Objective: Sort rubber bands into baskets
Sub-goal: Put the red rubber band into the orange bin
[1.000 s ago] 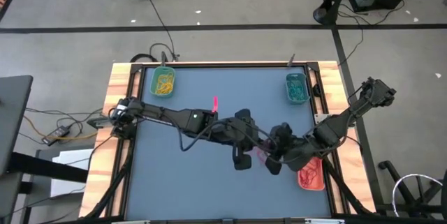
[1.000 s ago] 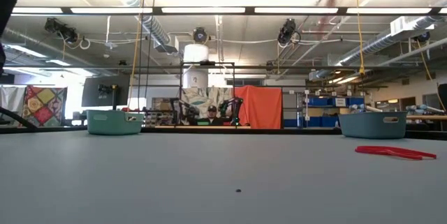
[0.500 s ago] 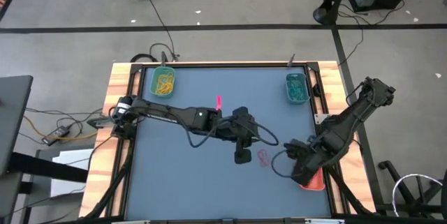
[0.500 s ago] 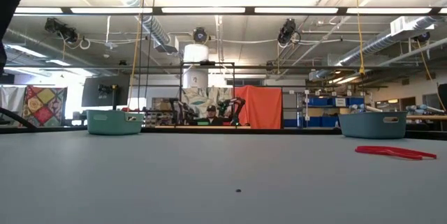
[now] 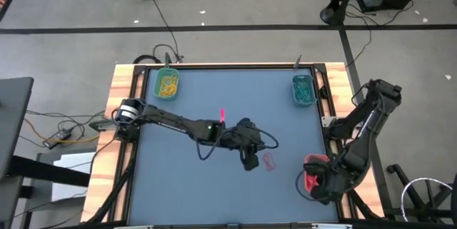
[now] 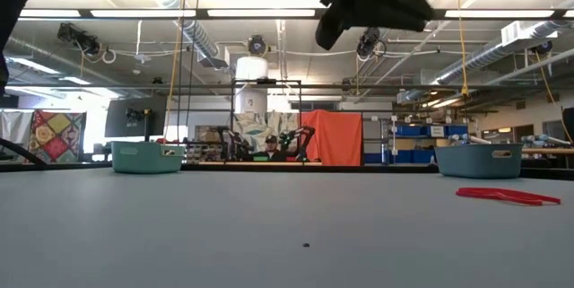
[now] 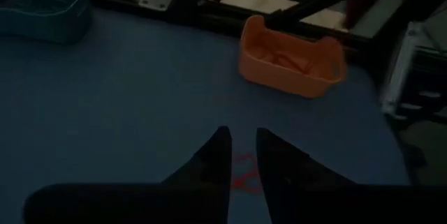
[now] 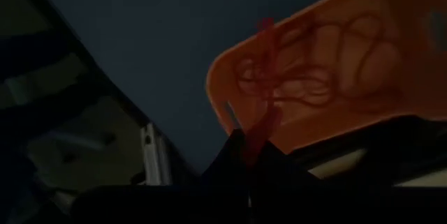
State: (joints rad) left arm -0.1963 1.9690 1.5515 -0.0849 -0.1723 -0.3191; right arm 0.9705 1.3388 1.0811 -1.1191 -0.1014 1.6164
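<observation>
My right gripper (image 5: pixel 313 180) is shut on a red rubber band (image 8: pixel 260 128) above the orange-red basket (image 8: pixel 335 77), which holds several red bands and is mostly hidden under the arm in the high view (image 5: pixel 314 160). My left gripper (image 5: pixel 250 160) hovers over mid-table, fingers a narrow gap apart (image 7: pixel 241 144), beside a red band (image 5: pixel 270 161) lying flat on the table; that band also shows in the left wrist view (image 7: pixel 243 181). The green basket (image 5: pixel 168 84) holds yellow bands. The teal basket (image 5: pixel 303 90) holds teal bands. My right gripper pinches the red rubber band's near end (image 8: pixel 257 139) between its two fingertips. The band runs stretched from the fingertips out over the orange-red basket's rim (image 8: pixel 265 28), clear of the table.
The green and teal baskets stand at the table's far corners, left and right. The left arm's black cable (image 5: pixel 268 143) loops over mid-table. Wooden rails (image 5: pixel 118 129) edge the table. A person sits far behind the table (image 6: pixel 272 147).
My right gripper has gone from mid-table toward the table's right near corner, over the orange-red basket. My left gripper has stayed near the loose red band and has come down, its arm now entering the top of the low view.
</observation>
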